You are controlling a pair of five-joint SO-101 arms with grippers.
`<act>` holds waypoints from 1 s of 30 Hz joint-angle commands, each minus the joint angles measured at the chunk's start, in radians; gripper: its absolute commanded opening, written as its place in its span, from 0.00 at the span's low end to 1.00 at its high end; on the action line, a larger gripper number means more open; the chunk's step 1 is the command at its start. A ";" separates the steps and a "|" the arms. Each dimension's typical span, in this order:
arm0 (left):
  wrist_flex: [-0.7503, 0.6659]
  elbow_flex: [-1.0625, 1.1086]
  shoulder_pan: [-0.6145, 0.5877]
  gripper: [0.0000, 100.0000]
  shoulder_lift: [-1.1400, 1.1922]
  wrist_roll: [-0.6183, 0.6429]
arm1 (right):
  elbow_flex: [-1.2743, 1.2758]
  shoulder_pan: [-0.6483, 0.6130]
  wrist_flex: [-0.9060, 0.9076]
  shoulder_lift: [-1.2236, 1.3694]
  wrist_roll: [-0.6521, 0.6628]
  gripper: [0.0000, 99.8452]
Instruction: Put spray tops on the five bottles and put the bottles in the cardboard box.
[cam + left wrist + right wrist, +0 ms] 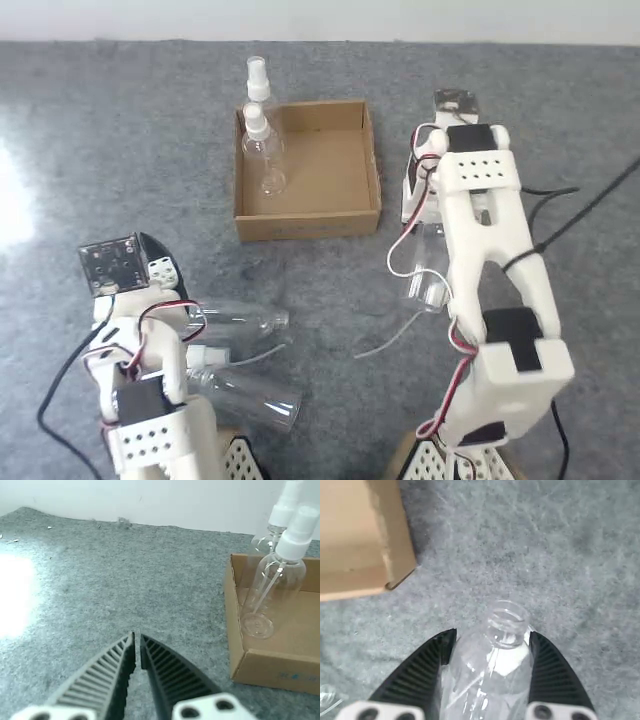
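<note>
My right gripper (492,635) is shut on a clear bottle (495,665) whose open neck has no spray top. In the high view this bottle (430,275) hangs under the right arm, just right of the cardboard box (345,215). One bottle with a white spray top (262,150) stands upright in the box's left side, and another capped bottle (258,82) stands inside the box at its back left. My left gripper (137,637) is shut on nothing, low at the front left (160,268). Two clear bottles (235,320) (250,395) lie beside it, with a loose spray top (205,355) between them.
A thin white dip tube (385,340) lies on the grey felt table between the arms. The box's near corner (395,575) is close to the held bottle. Open felt stretches left of the box (100,585).
</note>
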 commanded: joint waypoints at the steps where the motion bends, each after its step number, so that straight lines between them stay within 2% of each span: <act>1: -0.028 -0.008 -0.002 0.01 -0.012 -0.006 | -0.049 -0.007 -0.059 0.033 0.015 0.13; 13: -0.026 -0.008 -0.002 0.01 -0.012 -0.006 | -0.055 -0.015 -0.182 0.170 0.008 0.13; 19: -0.026 -0.008 -0.003 0.01 -0.012 -0.006 | -0.055 -0.048 -0.171 0.186 0.008 0.14; 25: -0.026 -0.008 -0.005 0.01 -0.012 -0.006 | -0.055 -0.054 -0.165 0.206 0.008 0.22; 30: -0.026 -0.008 -0.005 0.01 -0.012 -0.006 | -0.118 -0.054 -0.061 0.211 0.012 0.22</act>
